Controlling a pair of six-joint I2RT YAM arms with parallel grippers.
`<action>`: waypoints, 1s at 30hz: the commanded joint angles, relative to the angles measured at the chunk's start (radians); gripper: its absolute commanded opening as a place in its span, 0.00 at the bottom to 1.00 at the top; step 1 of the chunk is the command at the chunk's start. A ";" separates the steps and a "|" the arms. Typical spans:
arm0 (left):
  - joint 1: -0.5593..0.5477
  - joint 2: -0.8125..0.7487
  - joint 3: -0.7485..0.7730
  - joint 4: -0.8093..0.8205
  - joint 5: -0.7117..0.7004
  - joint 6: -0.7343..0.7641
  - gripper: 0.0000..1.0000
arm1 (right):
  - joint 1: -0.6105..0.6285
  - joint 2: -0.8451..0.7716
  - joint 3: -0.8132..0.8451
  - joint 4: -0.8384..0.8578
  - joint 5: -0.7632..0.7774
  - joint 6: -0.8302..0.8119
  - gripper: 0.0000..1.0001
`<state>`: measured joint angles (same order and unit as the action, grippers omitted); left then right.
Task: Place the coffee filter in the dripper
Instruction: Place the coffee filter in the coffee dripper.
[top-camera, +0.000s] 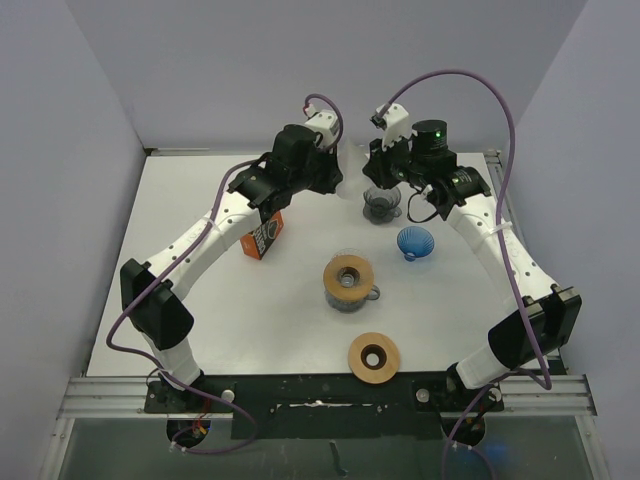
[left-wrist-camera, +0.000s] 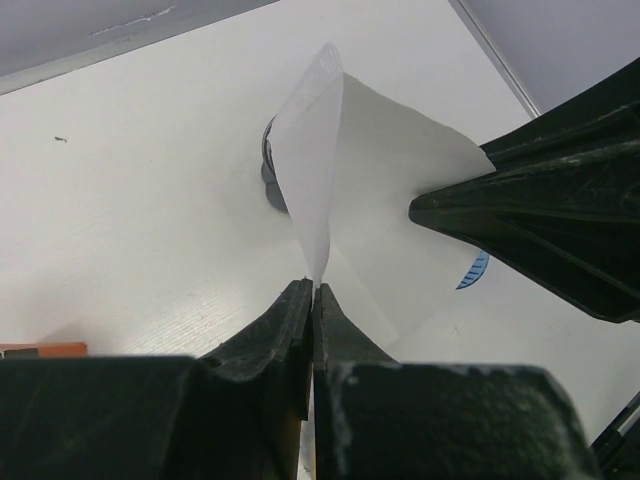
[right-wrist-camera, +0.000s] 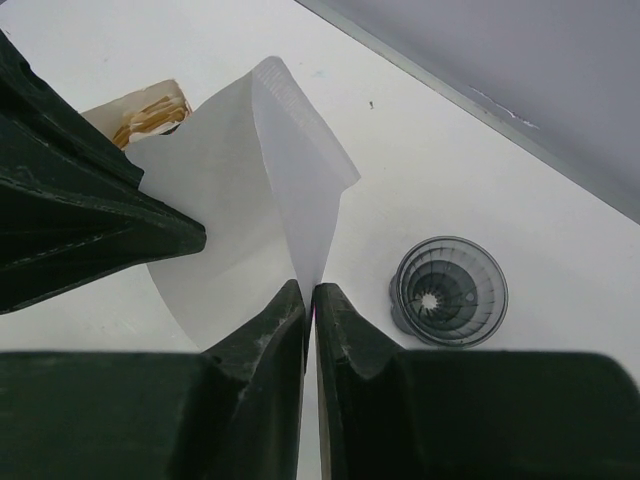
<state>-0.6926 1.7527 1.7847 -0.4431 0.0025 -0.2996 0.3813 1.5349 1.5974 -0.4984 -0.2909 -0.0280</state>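
Stretching far across the table (top-camera: 200, 330), left gripper (left-wrist-camera: 312, 287) and right gripper (right-wrist-camera: 309, 290) each clamp the coffee filter (left-wrist-camera: 375, 170).

The white table (top-camera: 260, 320) bears a grey dripper (top-camera: 381, 204), blue dripper (top-camera: 415, 242), glass cup (top-camera: 349, 284), wooden ring (top-camera: 374, 357) and orange box (top-camera: 264, 237).
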 joint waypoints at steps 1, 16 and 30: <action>0.007 0.002 0.061 0.017 -0.040 0.020 0.03 | 0.008 -0.036 0.025 0.038 -0.007 0.009 0.10; 0.027 -0.003 0.049 0.020 -0.057 0.020 0.27 | 0.007 -0.039 0.016 0.043 -0.053 0.012 0.04; 0.028 0.005 0.056 0.021 -0.042 0.025 0.05 | 0.008 -0.038 0.007 0.045 -0.024 0.016 0.04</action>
<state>-0.6712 1.7527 1.7847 -0.4454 -0.0406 -0.2790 0.3813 1.5349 1.5970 -0.4980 -0.3321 -0.0204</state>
